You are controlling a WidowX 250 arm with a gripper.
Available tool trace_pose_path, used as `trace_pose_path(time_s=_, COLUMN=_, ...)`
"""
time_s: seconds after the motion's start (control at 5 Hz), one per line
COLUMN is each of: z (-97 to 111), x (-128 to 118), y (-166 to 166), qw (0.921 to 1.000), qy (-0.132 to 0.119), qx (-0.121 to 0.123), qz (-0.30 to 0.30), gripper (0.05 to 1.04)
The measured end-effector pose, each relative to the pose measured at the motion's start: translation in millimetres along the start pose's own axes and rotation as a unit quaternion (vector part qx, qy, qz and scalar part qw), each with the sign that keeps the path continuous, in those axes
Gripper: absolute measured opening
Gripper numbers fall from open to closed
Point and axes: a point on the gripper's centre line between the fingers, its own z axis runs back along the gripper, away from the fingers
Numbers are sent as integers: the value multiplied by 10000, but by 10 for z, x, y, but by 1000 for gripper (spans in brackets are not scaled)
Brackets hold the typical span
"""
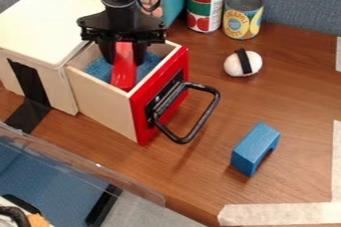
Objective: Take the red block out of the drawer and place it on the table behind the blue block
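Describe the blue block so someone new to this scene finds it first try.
Start at the wooden drawer with the red front and black handle. In the picture, go right past the handle, toward the tape corner. The block is blue, with a cutout in one side, unlike the rounded white sushi piece with a black band.

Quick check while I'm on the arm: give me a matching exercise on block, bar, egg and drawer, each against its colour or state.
1. Block
2. Bar
3. Egg
4. Drawer

A. White, with a black band
B. Open, red-fronted
C. Blue, near the tape
D. Red, between the fingers of the gripper

Pairs: 1-C, 2-D, 3-A, 4-B
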Motion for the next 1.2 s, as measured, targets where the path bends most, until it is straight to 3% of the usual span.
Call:
trace_pose_path(time_s=0.6, z=441, x=-27, y=-208, qw=9980, qy=-334, qx=-472, qz=-266, gripper=517)
trace_pose_path(time_s=1.0, z=640, x=-226, y=-566, qw=9933, qy=-316, qx=-716, qz=-848, gripper=517)
trace_pose_path(time_s=1.2, z=399, x=-298, y=-887, qw=9909, qy=-191, qx=-650, qz=-1159, gripper=517)
